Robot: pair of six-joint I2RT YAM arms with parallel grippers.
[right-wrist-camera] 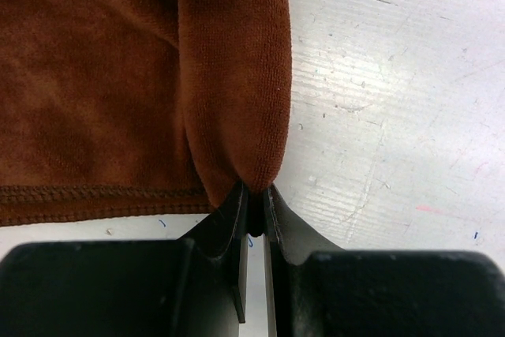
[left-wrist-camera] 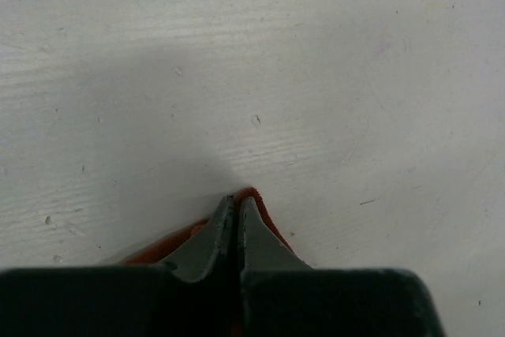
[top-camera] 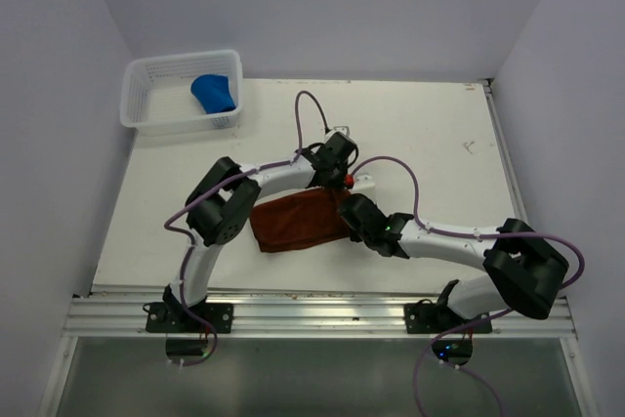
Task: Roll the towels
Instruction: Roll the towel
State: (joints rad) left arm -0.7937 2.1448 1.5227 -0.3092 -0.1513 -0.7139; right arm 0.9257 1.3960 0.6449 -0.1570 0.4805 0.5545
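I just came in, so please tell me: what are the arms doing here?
Both arms handle the brown towel on the table. The left tool is shut on one corner; the right tool pinches its turned-over edge. The blue towel lies in the white basket.

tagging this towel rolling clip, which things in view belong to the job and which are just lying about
Job: brown towel, pinched by the shut left end effector and right end effector.
Lying about: blue towel; white mesh basket; table.
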